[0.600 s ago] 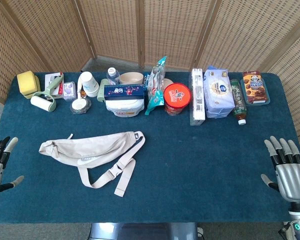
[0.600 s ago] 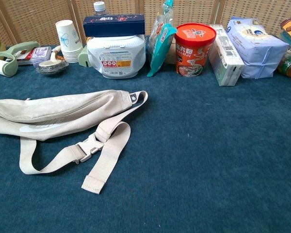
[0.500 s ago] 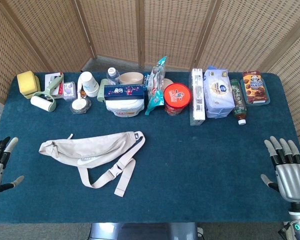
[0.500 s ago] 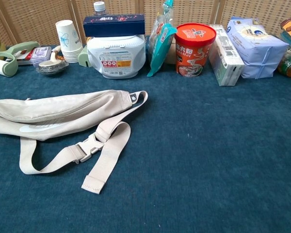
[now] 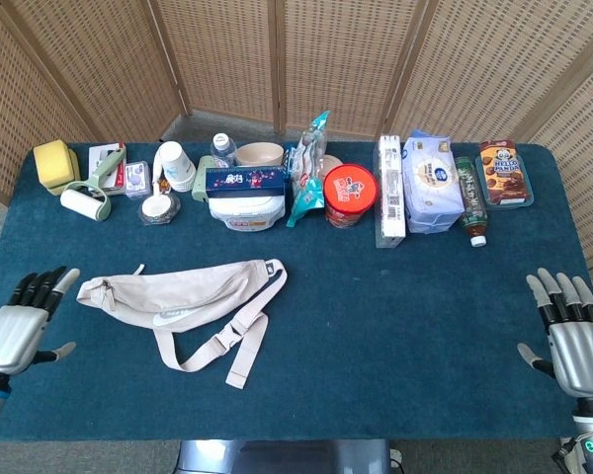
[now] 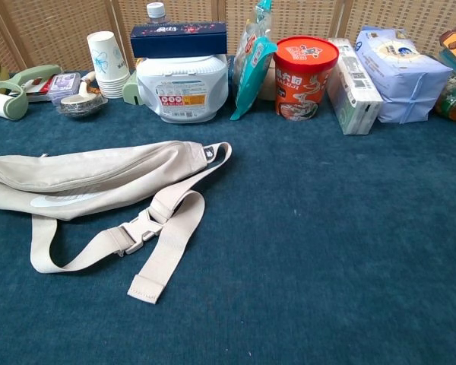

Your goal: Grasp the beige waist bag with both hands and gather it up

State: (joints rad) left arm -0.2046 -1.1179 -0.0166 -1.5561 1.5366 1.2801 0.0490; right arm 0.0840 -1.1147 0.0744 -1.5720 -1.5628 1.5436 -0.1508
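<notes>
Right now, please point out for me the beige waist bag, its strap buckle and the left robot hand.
beige waist bag (image 5: 173, 293): head view, middle of the pouch.
strap buckle (image 6: 139, 229): chest view, centre of the plastic clasp.
left robot hand (image 5: 18, 326): head view, back of the palm.

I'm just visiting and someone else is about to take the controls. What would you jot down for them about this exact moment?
Left robot hand: open, holding nothing, just left of the bag's end.
Right robot hand: open, holding nothing, at the table's far right edge.
Beige waist bag: flat on the blue table, strap and buckle trailing toward the front.
Done: nothing grasped.
Left: bring both hands to the bag, grip it, gather it up.
</notes>
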